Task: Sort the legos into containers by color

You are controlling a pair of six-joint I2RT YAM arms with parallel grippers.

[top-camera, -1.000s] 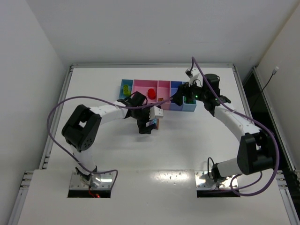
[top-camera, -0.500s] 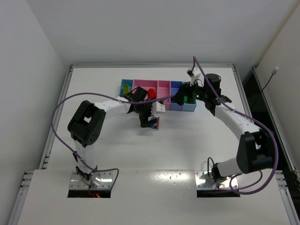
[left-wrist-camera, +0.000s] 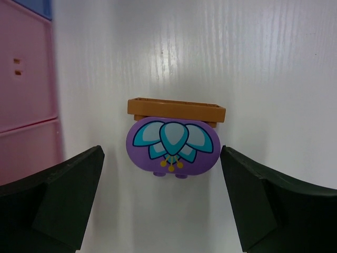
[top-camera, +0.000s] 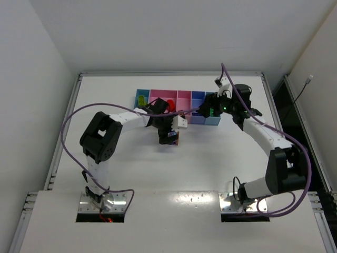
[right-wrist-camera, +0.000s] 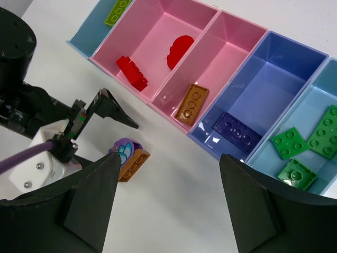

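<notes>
You are holding your left gripper [left-wrist-camera: 160, 158] spread wide above the white table [left-wrist-camera: 274, 63]. Its two dark fingers [left-wrist-camera: 58, 200] are standing either side of a purple rounded Lego tile [left-wrist-camera: 172, 146] and touching nothing. The tile, printed with a teal petal pattern, is lying just in front of the pink bins [right-wrist-camera: 158, 31], with its straight edge touching an orange-brown brick [left-wrist-camera: 176, 109]; whether the two are clicked together is not showing. Your right gripper [right-wrist-camera: 169, 158] is hovering near the row of containers [right-wrist-camera: 237, 74], likewise spread and carrying nothing.

You are dealing with a light, rigid piece of glossy moulded plastic, probably slick on its curved ends, so fingers closing on those rounded sides are risking a slip. The brick's square ends are looking like the surer hold if the pair is joined. Nothing here is looking fragile.

Beyond it, the shallow, smooth-walled bins are filling by colour. Red bricks [right-wrist-camera: 131, 71] are sitting in one pink bin and an orange-brown plate [right-wrist-camera: 192, 101] in the next. A dark purple studded plate [right-wrist-camera: 237, 133] is lying in the periwinkle bin [right-wrist-camera: 274, 79], green plates [right-wrist-camera: 289, 142] in the light blue end bin, and a lime-green brick [right-wrist-camera: 117, 10] at the far end. The periwinkle bin is looking like the tile's likely home
</notes>
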